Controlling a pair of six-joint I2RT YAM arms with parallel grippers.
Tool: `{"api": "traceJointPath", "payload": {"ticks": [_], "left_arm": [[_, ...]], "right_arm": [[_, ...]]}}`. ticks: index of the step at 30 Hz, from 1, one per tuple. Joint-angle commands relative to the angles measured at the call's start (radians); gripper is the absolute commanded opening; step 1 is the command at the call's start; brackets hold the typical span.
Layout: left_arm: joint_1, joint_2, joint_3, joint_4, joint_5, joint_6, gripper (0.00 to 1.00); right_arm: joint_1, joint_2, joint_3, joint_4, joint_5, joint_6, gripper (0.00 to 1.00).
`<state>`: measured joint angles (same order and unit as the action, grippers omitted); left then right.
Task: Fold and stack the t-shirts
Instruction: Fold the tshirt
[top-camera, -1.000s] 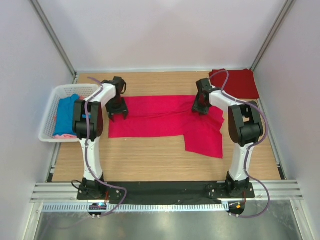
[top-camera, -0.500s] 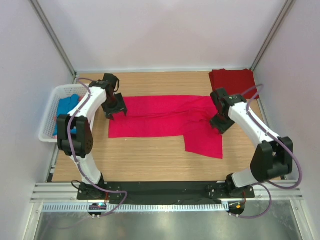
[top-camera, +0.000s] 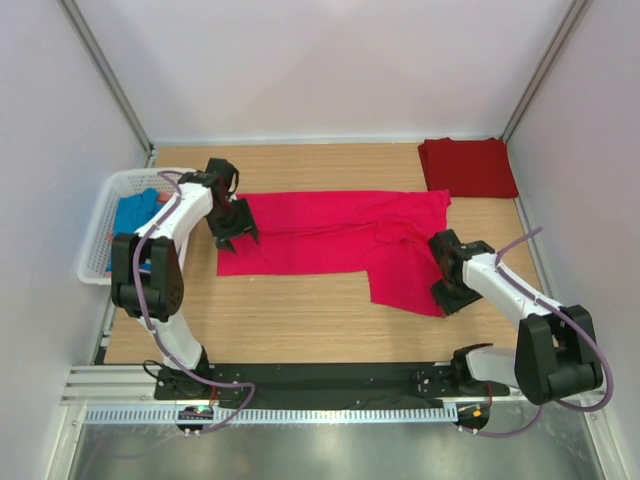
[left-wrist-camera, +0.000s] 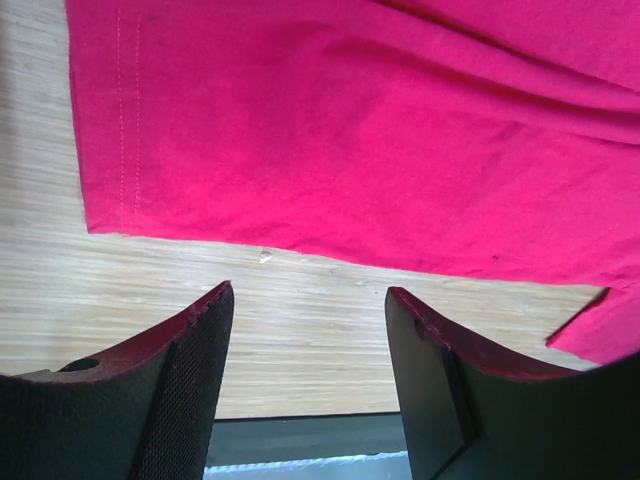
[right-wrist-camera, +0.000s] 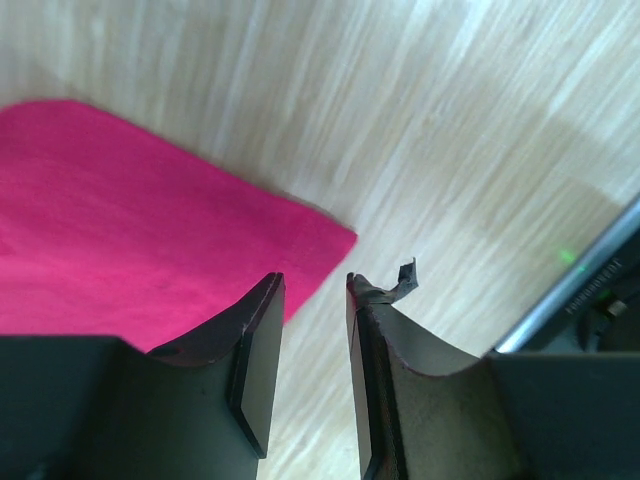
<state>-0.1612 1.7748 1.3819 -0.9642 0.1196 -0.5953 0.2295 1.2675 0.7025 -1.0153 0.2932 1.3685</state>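
Crosswise on the table (top-camera: 300, 320) lies the bright red t-shirt (top-camera: 330, 235), long axis left to right. Left gripper (top-camera: 237, 238) hovers at its left hem, jaws wide and empty; right gripper (top-camera: 447, 298) sits low by its near-right corner, fingers narrow, empty

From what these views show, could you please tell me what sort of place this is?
Probably a robot lab test cell: a wooden tabletop walled by plain white panels, a left arm and a right arm bolted at its near edge, and a bright red t-shirt spread out.
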Motion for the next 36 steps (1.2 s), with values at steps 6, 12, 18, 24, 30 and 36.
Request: {"api": "traceJointPath", "payload": {"ticks": [6,12,18,24,30,36], "left_arm": [[0.005,-0.043,-0.006,0.028,0.028,-0.003,0.63],[0.006,-0.035,0.002,0.025,0.025,-0.005,0.63],[0.005,-0.032,0.002,0.027,0.020,-0.006,0.63],[0.006,-0.017,0.020,0.019,0.011,-0.001,0.63],[0.008,-0.021,0.051,0.012,-0.006,-0.023,0.64],[0.011,-0.037,0.098,-0.001,-0.006,-0.080,0.69]], "right_arm": [[0.001,-0.042,-0.047,0.075,0.101,0.121,0.38],[0.001,-0.060,-0.057,0.043,0.090,0.173,0.37],[0.002,-0.063,-0.077,0.035,0.083,0.195,0.38],[0.005,-0.027,-0.089,0.073,0.080,0.199,0.38],[0.008,-0.003,-0.124,0.103,0.100,0.236,0.38],[0.014,-0.075,-0.144,0.074,0.142,0.264,0.03]]}}
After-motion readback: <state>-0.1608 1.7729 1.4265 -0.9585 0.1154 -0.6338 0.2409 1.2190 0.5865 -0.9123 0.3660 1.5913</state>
